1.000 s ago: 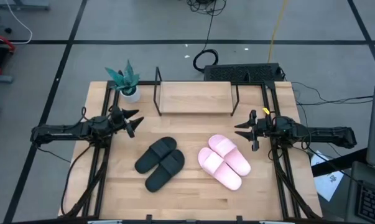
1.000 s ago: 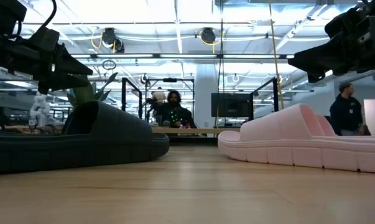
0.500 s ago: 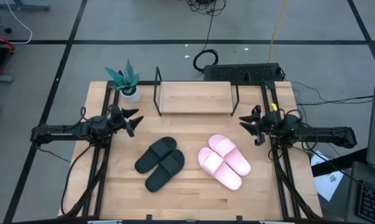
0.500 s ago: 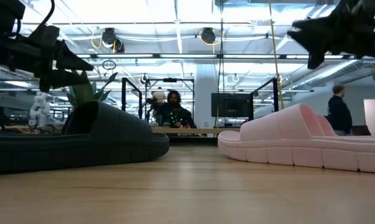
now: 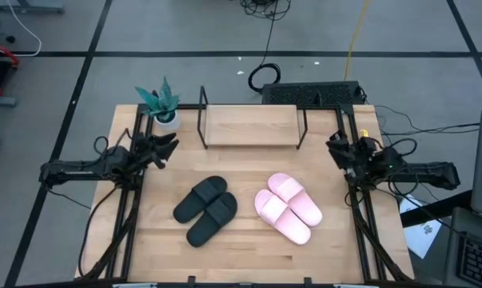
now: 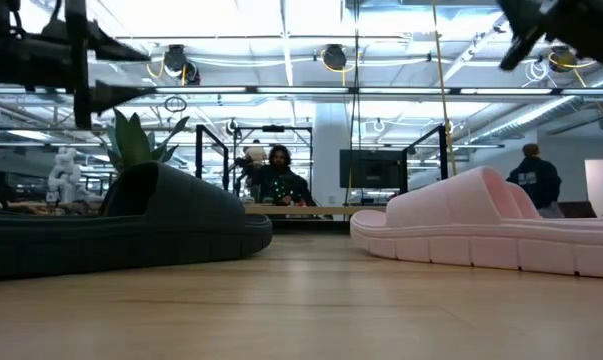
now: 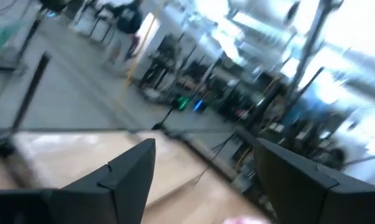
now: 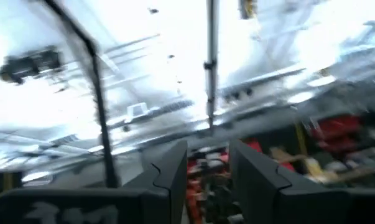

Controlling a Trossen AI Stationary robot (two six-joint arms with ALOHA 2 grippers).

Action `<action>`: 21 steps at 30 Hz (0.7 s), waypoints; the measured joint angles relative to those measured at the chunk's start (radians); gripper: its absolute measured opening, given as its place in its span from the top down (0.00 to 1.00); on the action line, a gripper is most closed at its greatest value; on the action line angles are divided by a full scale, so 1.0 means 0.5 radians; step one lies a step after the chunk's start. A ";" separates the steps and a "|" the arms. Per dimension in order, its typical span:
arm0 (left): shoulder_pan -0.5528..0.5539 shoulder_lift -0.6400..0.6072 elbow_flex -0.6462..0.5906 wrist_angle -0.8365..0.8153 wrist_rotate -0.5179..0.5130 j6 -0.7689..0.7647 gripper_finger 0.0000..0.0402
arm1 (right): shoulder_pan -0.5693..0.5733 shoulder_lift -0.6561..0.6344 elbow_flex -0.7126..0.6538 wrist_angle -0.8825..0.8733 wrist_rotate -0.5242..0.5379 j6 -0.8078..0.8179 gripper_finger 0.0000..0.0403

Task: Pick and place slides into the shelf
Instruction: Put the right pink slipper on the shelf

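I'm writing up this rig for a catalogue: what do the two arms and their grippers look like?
Both arms are dark, slim and jointed, with black cables trailing along them. The left gripper and right gripper each end in two dark, flat, angular fingers. The right wrist carries a small yellow marking.

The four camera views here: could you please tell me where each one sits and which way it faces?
High view: overhead, looking straight down on the table, both arms, shelf, black slides, pink slides.
Low view: at tabletop height, looking level across; shares both slide pairs with the high view.
Left wrist view: on the left arm, past the open left claw, towards the room.
Right wrist view: on the right arm, past the right claw, tilted up at ceiling lights.
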 joint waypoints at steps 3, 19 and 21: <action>0.000 0.000 0.008 0.200 0.225 0.002 0.32 | 0.038 0.057 0.192 0.039 -0.146 -0.112 0.73; -0.165 0.398 1.571 -1.480 0.315 0.214 0.32 | 0.389 0.914 1.938 -2.295 0.096 -0.408 0.73; -0.166 0.510 1.662 -1.671 0.279 0.148 0.32 | 0.421 1.032 2.104 -2.697 0.190 -0.298 0.73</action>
